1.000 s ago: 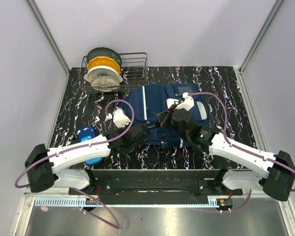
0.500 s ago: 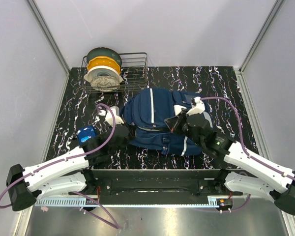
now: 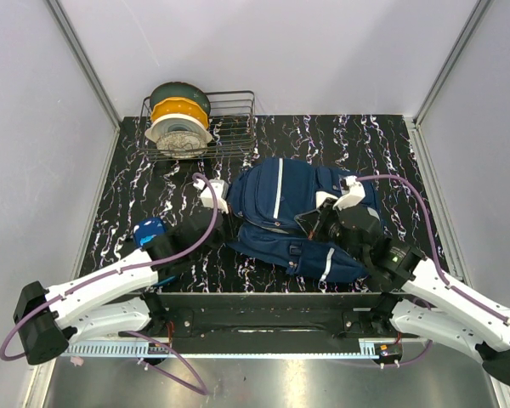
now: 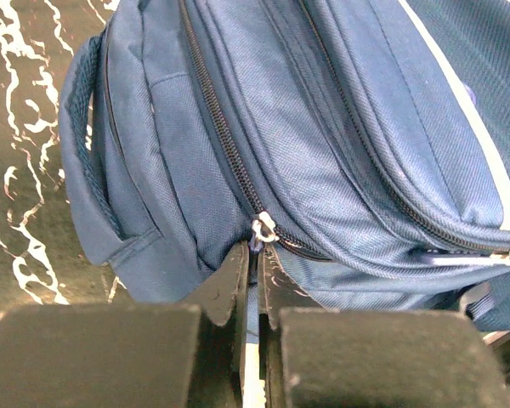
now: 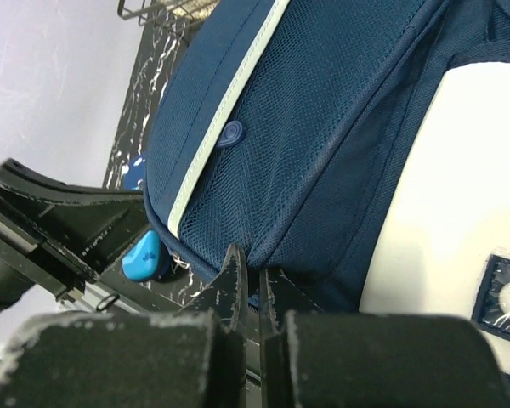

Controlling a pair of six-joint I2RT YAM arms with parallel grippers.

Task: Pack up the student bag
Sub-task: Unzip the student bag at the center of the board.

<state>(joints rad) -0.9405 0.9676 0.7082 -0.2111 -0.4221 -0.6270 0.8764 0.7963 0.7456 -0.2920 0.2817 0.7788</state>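
The student bag [image 3: 293, 204] is a navy backpack with white patches, lying bunched in the middle of the table. My left gripper [image 3: 229, 214] is at its left end. In the left wrist view that gripper [image 4: 257, 255] is shut on the pull tab of a zipper [image 4: 263, 229] on the bag [image 4: 323, 127]. My right gripper [image 3: 316, 223] is at the bag's right front. In the right wrist view it [image 5: 255, 276] is shut on a fold of the bag's mesh fabric [image 5: 297, 144], beside a white patch [image 5: 459, 195].
A wire rack [image 3: 229, 123] with plates and bowls stands at the back left. A blue case [image 3: 149, 231] lies left of the bag by my left arm, and shows in the right wrist view [image 5: 142, 255]. Grey walls close in the table sides.
The bag has shifted right and towards the arms, turned and bunched up. The right arm pulled back right with it. The left arm swung left, then came back to the bag's left end.
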